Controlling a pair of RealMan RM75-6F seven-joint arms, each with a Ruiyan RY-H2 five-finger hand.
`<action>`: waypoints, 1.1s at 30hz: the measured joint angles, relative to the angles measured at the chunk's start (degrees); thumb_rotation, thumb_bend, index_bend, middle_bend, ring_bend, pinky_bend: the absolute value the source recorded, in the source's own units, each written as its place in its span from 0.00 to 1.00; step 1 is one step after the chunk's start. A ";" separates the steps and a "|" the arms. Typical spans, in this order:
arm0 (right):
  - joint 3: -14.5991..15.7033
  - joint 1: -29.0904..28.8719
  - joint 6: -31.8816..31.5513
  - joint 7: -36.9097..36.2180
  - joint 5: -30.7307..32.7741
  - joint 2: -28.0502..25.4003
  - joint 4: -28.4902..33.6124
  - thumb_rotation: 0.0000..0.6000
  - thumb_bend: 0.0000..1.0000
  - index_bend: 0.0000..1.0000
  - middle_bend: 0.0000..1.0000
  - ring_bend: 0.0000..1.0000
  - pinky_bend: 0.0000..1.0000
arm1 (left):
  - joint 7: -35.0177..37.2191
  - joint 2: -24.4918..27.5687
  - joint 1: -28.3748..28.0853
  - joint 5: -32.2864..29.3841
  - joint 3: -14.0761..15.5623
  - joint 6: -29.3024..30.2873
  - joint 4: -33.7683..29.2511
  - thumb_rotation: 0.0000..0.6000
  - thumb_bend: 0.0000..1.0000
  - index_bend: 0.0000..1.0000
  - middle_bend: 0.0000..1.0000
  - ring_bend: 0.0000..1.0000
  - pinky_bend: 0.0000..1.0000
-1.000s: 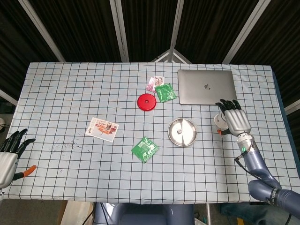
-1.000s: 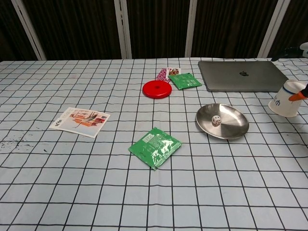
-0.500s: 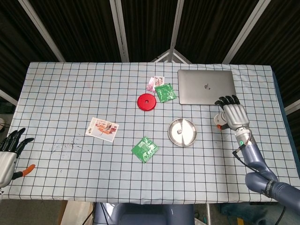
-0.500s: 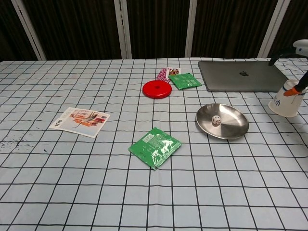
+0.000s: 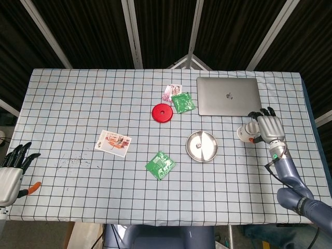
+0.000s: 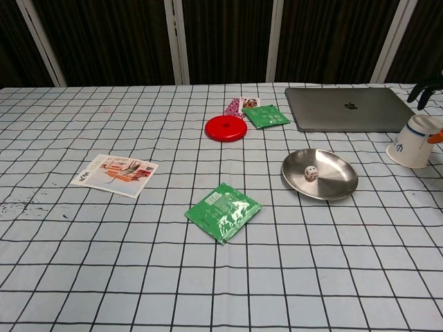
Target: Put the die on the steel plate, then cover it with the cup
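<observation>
I see the worktop (image 5: 78, 104) under its checked cloth. The closed grey laptop (image 6: 342, 108) lies at the far right, with an Apple logo on the lid. A printed leaflet (image 6: 115, 173) lies flat at the left; its writing is too small to read. Two green packets carry print I can't read either: one (image 6: 223, 211) near the front, one (image 6: 266, 115) beside the red disc (image 6: 225, 127), with a small patterned packet (image 6: 238, 106) just behind it.

The steel plate (image 6: 332, 185) sits right of centre, and the die (image 6: 311, 173) rests inside it, its pips unclear.

The cup (image 6: 414, 142) stands upside down, right of the plate, mouth down on the cloth; blue marks on its wall are unreadable.

My right hand (image 5: 269, 127) is at the cup's far-right side, fingers extended behind it; I cannot tell whether it grips. My left hand (image 5: 11, 174) hangs off the worktop's front-left corner, fingers spread, holding nothing.
</observation>
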State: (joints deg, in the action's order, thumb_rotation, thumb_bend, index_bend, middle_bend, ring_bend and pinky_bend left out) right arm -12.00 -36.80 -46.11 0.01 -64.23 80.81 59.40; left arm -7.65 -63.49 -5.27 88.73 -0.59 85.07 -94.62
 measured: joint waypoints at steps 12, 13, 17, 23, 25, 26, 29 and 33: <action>0.48 0.22 -0.46 -3.93 -2.79 1.37 -3.34 1.00 0.03 0.38 0.38 0.17 0.00 | -1.02 -0.31 -0.08 -0.49 -0.07 -0.33 -0.23 1.00 0.26 0.22 0.00 0.00 0.13; 0.49 0.24 -0.60 -4.22 -3.00 1.61 -3.73 1.00 0.03 0.38 0.38 0.17 0.00 | -1.05 -0.33 -0.10 -0.51 -0.07 -0.36 -0.22 1.00 0.26 0.22 0.00 0.00 0.13; 0.53 0.23 -0.72 -5.18 -3.49 2.53 -5.16 1.00 0.04 0.39 0.39 0.17 0.00 | -1.17 -0.38 -0.21 -0.73 -0.09 -0.69 -0.20 1.00 0.26 0.22 0.00 0.00 0.13; 0.73 -0.12 -0.17 -5.78 -4.11 3.54 -6.92 1.00 0.04 0.39 0.39 0.17 0.00 | -1.54 -0.52 -0.25 -0.99 -0.19 -0.74 -0.25 1.00 0.26 0.22 0.00 0.00 0.13; 0.74 -0.23 0.03 -6.11 -4.31 3.80 -7.34 1.00 0.04 0.39 0.39 0.17 0.00 | -1.67 -0.56 -0.27 -1.06 -0.19 -0.83 -0.25 1.00 0.26 0.22 0.00 0.00 0.13; 0.78 -0.27 0.09 -6.15 -4.43 3.88 -7.50 1.00 0.04 0.39 0.39 0.17 0.00 | -1.72 -0.57 -0.29 -1.09 -0.20 -0.85 -0.24 1.00 0.26 0.22 0.00 0.00 0.13; 0.80 -0.39 0.15 -6.44 -4.74 4.11 -7.78 1.00 0.05 0.39 0.39 0.17 0.00 | -1.91 -0.64 -0.34 -1.10 -0.21 -0.90 -0.21 1.00 0.26 0.22 0.00 0.00 0.13; 0.75 -0.53 0.19 -6.57 -5.02 4.26 -8.02 1.00 0.06 0.40 0.39 0.17 0.00 | -2.07 -0.72 -0.35 -1.13 -0.20 -0.90 -0.12 1.00 0.26 0.22 0.00 0.00 0.13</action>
State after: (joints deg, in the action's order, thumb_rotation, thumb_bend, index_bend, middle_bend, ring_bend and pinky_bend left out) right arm -11.25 -37.33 -45.92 -6.57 -69.25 85.07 51.38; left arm -9.72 -64.22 -5.62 87.60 -0.79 84.17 -94.74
